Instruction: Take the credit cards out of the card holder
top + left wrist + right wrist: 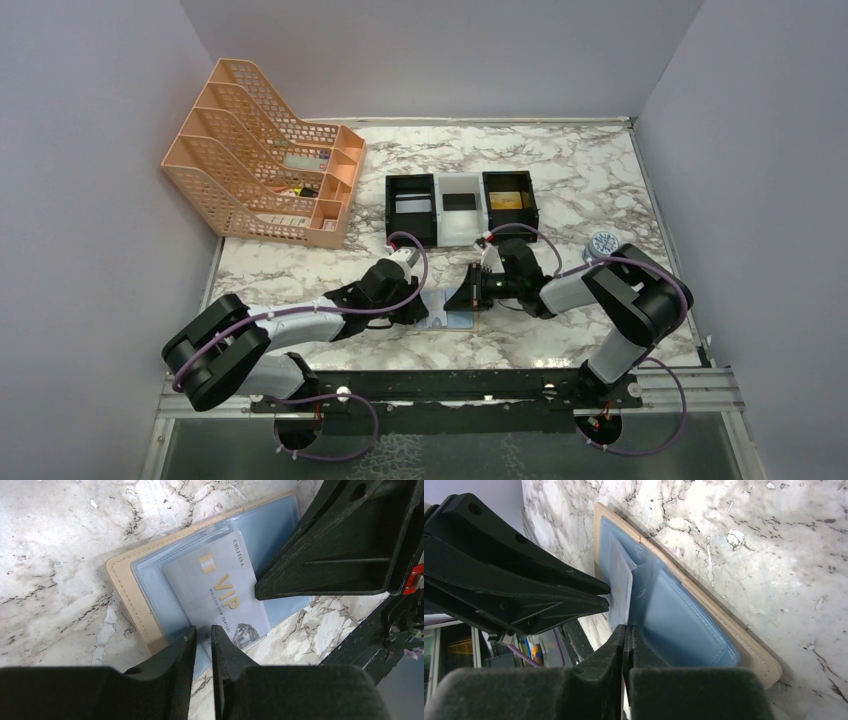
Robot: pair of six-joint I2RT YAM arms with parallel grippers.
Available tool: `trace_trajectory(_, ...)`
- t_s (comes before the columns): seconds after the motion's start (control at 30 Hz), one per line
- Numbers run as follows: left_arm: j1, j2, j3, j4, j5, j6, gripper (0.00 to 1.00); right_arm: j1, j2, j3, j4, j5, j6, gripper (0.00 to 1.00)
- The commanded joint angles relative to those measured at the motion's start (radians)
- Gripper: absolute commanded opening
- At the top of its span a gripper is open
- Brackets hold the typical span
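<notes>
The card holder (125, 580) lay open on the tabletop (60, 555) between the two arms. Its VIP card (220, 585) lay with a long side towards the left gripper (204, 635), whose jaws stood narrowly apart astride the card's near edge. The right gripper (625, 630), closed, had its fingertips on the card's raised edge. Whether the left jaws truly pinched the card, or whether more cards sat beneath it, could not be told.
</notes>
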State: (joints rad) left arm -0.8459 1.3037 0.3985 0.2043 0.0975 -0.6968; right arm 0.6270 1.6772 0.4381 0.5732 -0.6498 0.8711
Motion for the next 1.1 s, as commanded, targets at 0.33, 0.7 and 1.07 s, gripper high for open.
trace_trajectory(0.33,-0.002,0.009,-0.011,-0.099,-0.070,0.027,0.21,-0.044,-0.058,-0.027,-0.063,-0.035,-0.071,0.01)
trace_trajectory(0.7,-0.005,-0.119,0.026,-0.104,-0.056,0.005,0.36,-0.045,-0.027,-0.037,-0.017,-0.023,-0.033,0.01)
trace_trajectory(1.07,-0.010,-0.002,0.033,0.089,0.080,-0.009,0.40,-0.044,-0.032,-0.038,-0.010,-0.011,-0.022,0.01)
